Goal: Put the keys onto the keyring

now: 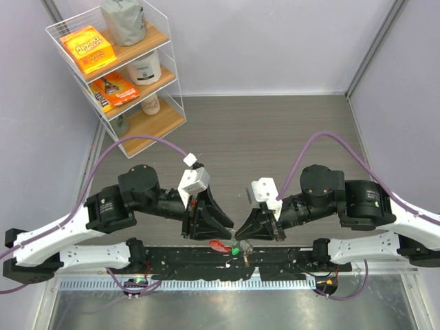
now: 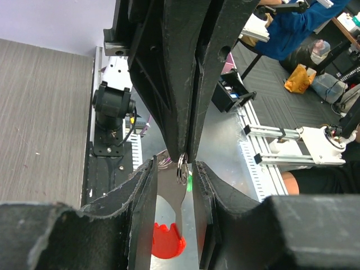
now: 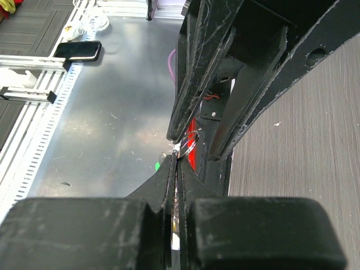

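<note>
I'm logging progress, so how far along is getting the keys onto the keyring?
Done: keys already hang from the ring. In hand: the right gripper is shut on the silver ring, between the left gripper's parted fingers; the red loop and green key sit close by, grip unclear. Left: threading any key not yet on; the yellow key is in sight.

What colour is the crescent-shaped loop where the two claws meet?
Red. The crescent-shaped plastic loop shows best in the left wrist view.

Overhead looks down; both wrist cameras closely share the keyring (image 2: 167, 243)
</note>
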You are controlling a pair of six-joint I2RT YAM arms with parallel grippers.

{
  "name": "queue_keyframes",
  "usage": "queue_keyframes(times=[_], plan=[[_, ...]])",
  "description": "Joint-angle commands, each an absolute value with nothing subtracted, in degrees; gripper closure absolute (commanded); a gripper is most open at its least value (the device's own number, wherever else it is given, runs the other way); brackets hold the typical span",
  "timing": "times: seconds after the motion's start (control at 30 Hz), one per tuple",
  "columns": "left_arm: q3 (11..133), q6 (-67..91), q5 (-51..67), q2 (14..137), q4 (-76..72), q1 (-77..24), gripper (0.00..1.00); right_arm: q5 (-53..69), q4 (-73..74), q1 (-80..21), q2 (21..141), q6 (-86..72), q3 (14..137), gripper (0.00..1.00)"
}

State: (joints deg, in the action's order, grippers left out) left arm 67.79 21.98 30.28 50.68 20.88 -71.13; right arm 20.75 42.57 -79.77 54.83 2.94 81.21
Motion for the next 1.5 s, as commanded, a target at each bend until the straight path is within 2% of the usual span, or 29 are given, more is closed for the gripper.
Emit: queue_keyframes(times=[0.0,0.33,0.53,0.73,0.87,0.93,0.97,1.17,1.27,1.47], plan=[[70.0,21.6,32.8,50.4,20.6,-71.3,0.65,21.4,40.6,-79.8,54.8,3.7,82.8,0.95],[70.3,21.3,34.2,51.4,21.4,-71.3,0.77,20.7,41.1,-79.8,55.3,4.0,84.0,0.94],[70.5,20.8,35.0,52.0,21.9,-71.4,1.0,20.7,41.0,-79.8,55.5,4.0,84.3,0.94],[70.5,19.6,35.2,52.4,22.2,-71.3,1.0,20.7,40.5,-79.7,55.6,3.9,84.3,0.95],[69.8,18.3,31.2,51.0,21.6,-71.3,1.0,20.0,39.9,-79.8,54.4,3.3,83.4,0.94],[69.2,17.8,29.1,49.6,20.3,-71.4,1.0,19.5,39.1,-79.9,53.1,2.8,82.6,0.89],[68.9,17.4,28.3,49.0,19.3,-71.5,1.0,19.3,38.9,-79.8,52.1,2.2,82.4,0.79],[64.8,16.5,25.8,43.7,11.3,-71.6,1.0,14.8,35.0,-79.9,46.8,-0.8,79.1,0.55],[61.0,16.9,25.7,41.0,4.7,-71.5,1.0,12.7,31.9,-79.8,44.4,-2.2,77.1,0.52],[55.8,18.1,25.4,38.2,-6.1,-71.5,1.0,12.6,27.8,-79.8,45.5,-4.2,76.2,0.53]])
